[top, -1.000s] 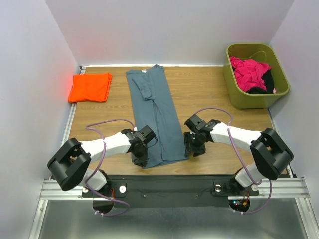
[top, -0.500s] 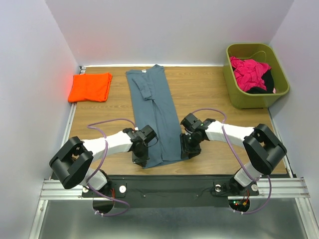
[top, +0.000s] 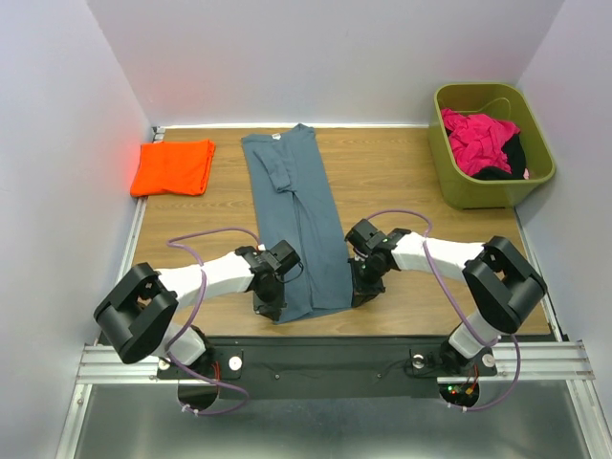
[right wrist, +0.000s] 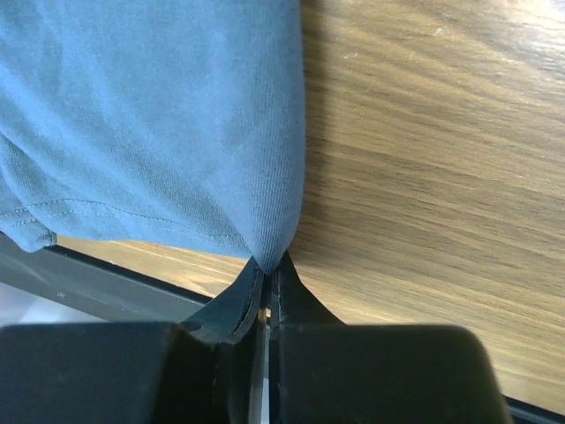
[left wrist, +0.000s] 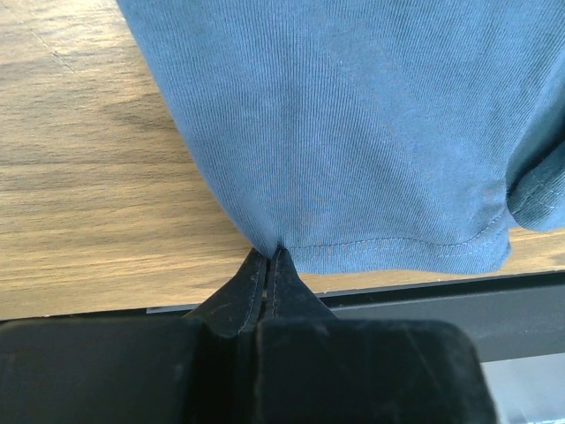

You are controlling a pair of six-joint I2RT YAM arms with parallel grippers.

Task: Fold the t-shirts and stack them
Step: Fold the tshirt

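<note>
Blue-grey t-shirt point(left wrist: 353, 115) cut off by wrist-view edges, black cloth point(top: 509, 164) half buried in bin point(top: 483, 194)

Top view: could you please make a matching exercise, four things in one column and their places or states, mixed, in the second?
1 orange shirt
2 blue shirt
3 bin
4 left gripper

a holds pink cloth
b folded, far left corner
c shut on a hem corner
d long strip in the middle

Pairs: 1-b, 2-d, 3-a, 4-c

T-shirts: two — blue-grey t-shirt point(top: 298, 225), orange t-shirt point(top: 173, 166). Green bin point(top: 483, 193): one. Hands: two — left hand point(top: 268, 308), right hand point(top: 361, 295).
</note>
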